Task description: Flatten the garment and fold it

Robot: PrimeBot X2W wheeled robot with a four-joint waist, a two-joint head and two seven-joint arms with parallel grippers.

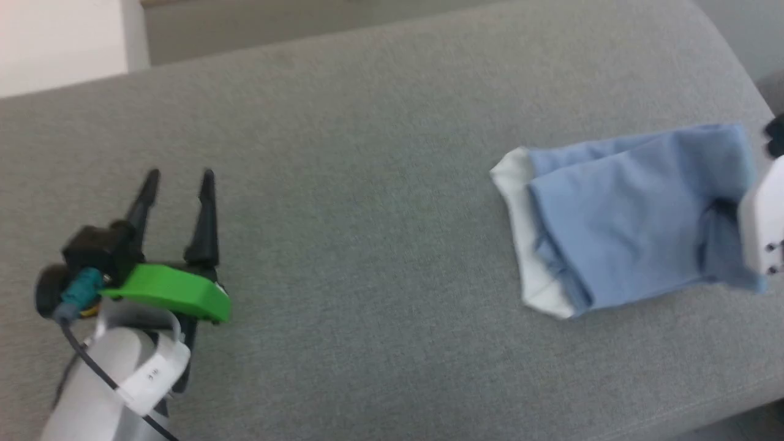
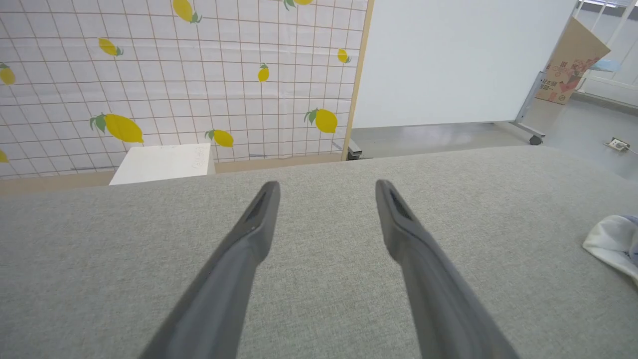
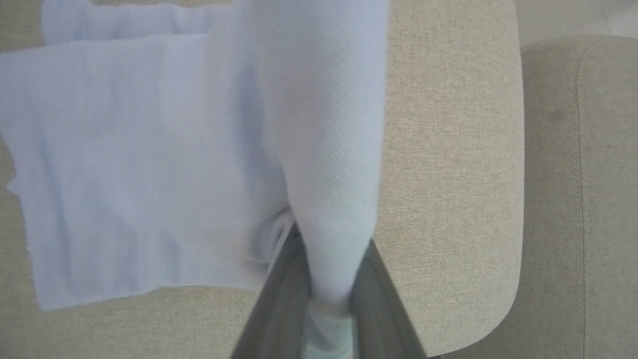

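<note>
Right gripper [image 3: 331, 242] pinches a raised fold of the light-blue garment [image 3: 124, 149]

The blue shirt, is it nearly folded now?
Only partly. The shirt already lies in layers on the grey cushion, but it is bunched, with its white edge sticking out. Right now the right hand is shut on a fold of the blue cloth. The left hand is open over bare cushion, away from the shirt. Smoothing it flat and folding it neatly still seem left to do.
</note>
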